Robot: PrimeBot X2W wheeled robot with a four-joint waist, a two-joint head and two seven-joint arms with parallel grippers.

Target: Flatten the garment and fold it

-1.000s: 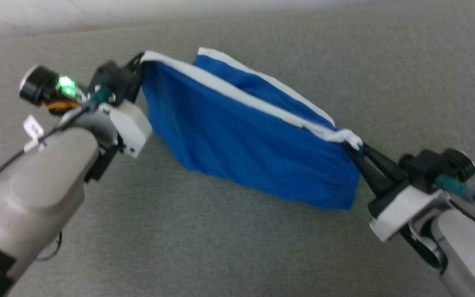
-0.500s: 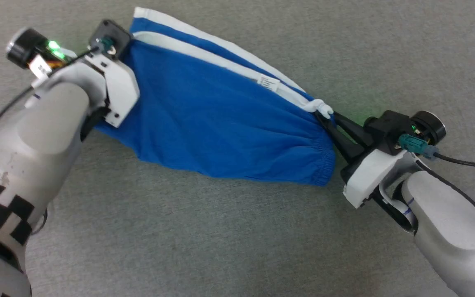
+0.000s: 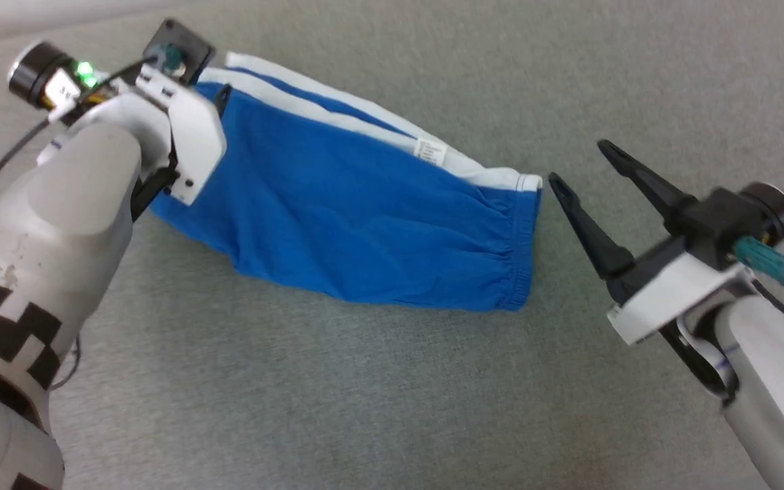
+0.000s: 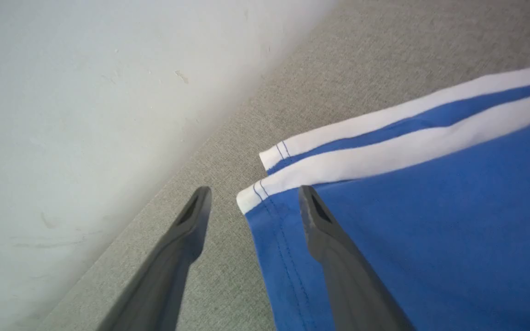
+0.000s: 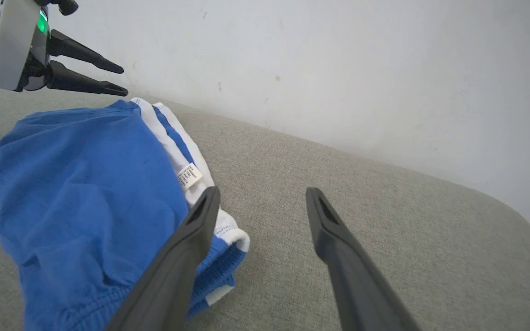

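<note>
Garment (image 3: 365,224) lying near tabletop's (image 3: 365,408) far edge.
Left end effector (image 4: 253,191) and right end effector (image 3: 578,161) gape wide, empty.

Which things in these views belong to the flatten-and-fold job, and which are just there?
Part of the job:
- blue shorts, lying loose on the surface
- left gripper, open at the striped hem corner
- right gripper, open beside the gathered end

Just there:
- grey fabric surface
- white wall behind it
</note>
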